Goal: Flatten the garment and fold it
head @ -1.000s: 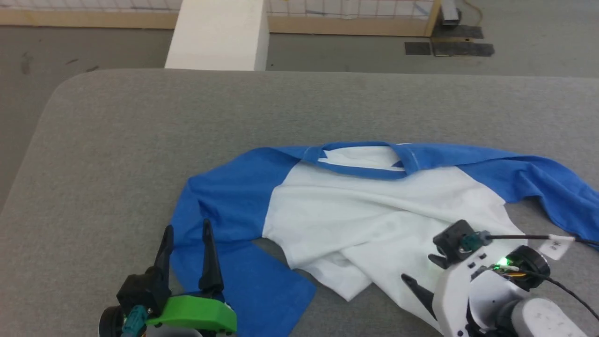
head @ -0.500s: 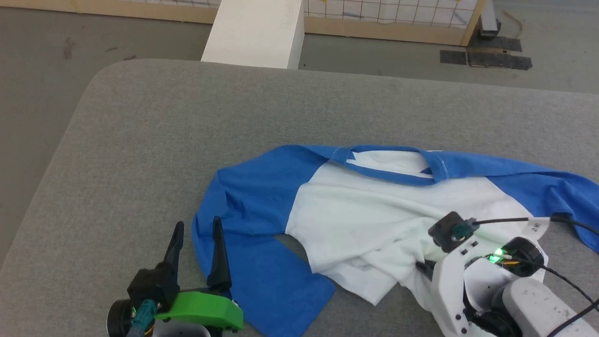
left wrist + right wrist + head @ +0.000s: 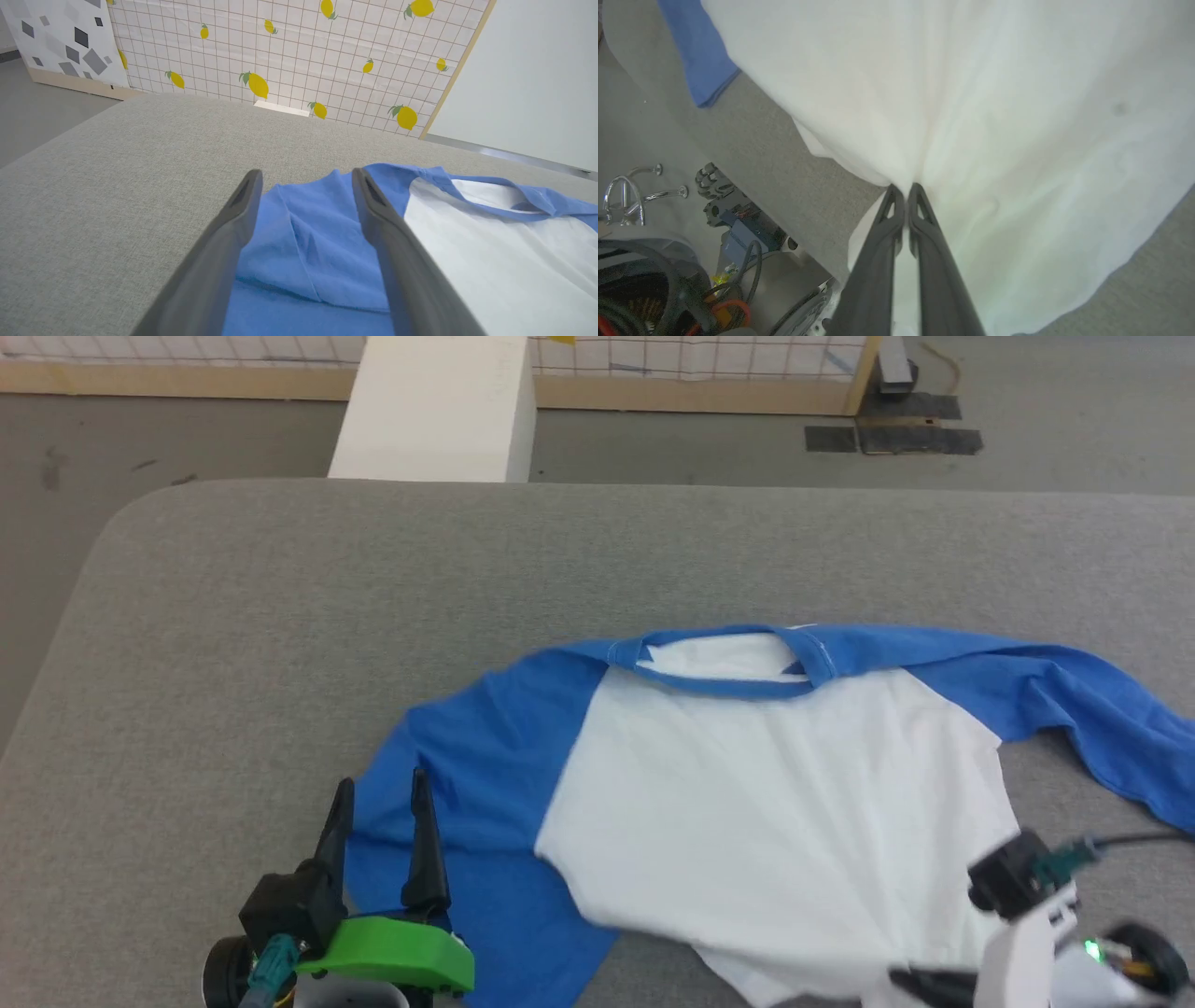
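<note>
Right wrist view: right gripper (image 3: pixel 906 189) has its fingers pressed together on a pinch of white cloth near the hem of the garment (image 3: pixel 971 116), with creases fanning out from the tips. I read the shirt as lying collar toward the far edge of the bench (image 3: pixel 373 579), hem at the near edge, sleeves running left-right. Toward the near-left corner the left gripper (image 3: pixel 382 782) is spread wide and holds nothing; the blue left sleeve (image 3: pixel 303 242) lies straight ahead between its fingers. That arm is nearer the sleeve; can't tell if its tips touch cloth
</note>
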{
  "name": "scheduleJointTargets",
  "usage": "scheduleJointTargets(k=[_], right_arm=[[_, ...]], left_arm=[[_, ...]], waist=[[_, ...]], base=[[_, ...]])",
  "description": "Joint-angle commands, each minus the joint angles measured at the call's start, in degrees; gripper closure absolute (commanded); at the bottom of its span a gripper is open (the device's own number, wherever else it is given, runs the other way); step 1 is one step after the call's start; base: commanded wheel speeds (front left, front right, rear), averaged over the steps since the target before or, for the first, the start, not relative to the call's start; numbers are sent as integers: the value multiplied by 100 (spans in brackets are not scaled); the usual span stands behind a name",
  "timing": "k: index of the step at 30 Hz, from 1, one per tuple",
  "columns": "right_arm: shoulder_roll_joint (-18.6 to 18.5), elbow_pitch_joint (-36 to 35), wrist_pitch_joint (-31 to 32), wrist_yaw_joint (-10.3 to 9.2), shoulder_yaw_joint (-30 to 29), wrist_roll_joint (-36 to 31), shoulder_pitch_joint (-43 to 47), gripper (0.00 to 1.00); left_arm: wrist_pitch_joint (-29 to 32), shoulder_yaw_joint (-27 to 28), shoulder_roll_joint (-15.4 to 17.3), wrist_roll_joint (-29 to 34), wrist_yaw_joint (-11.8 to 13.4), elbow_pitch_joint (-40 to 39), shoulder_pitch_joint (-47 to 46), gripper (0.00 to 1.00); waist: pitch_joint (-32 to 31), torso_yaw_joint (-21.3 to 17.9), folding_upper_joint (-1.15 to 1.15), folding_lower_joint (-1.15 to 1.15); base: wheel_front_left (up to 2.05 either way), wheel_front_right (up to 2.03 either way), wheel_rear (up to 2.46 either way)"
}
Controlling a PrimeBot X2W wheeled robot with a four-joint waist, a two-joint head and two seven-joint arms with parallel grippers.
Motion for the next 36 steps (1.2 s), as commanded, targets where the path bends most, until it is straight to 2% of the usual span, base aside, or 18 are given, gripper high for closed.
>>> scheduleJointTargets(k=[1,7,8,9,10,11,18,22,25,32,36], right_arm=[[44,-79,151,-9,-92,138,279,100],[135,-157,656,-9,-249,76,868,100],[194,-143,605,-9,-287,14,855,94],[256,-132,520,-9,-315,-100,813,69],[292,-139,441,-9,-308,-191,766,7],[362,-138,328,-9,-331,-275,703,0],[666,-622,5,-9,-712,-119,343,0],[573,-998,-605,-9,-1026,-458,-210,0],[409,-751,-780,-9,-1028,-890,-459,0],[238,209,-365,-9,-787,-1133,-682,0],[167,668,-294,-9,-463,-1244,-774,0]], left_arm=[[-37,25,42,-11,-6,-19,40,0],[37,9,86,-25,2,-25,22,0],[48,7,93,-25,6,-26,19,0],[61,6,100,-25,12,-30,13,0],[70,4,105,-26,17,-33,10,0],[82,3,112,-26,22,-38,7,0],[125,-24,141,-28,50,-91,12,0],[120,-57,122,-37,65,-114,3,0],[115,-105,102,-36,58,-95,-23,0],[109,-166,98,-20,59,-79,-91,0],[102,-181,94,-24,69,-74,-113,0]], waist=[[52,-90,0,0],[95,-203,0,0],[93,-219,0,0],[90,-235,0,0],[85,-246,0,0],[77,-260,0,0],[60,-281,0,0],[120,-242,0,0],[148,-174,0,0],[247,35,0,0],[307,123,0,0]], base=[[0,0,0],[0,0,0],[0,0,0],[0,0,0],[0,0,0],[0,0,0],[0,0,0],[0,0,0],[0,0,0],[0,0,0],[0,0,0]])
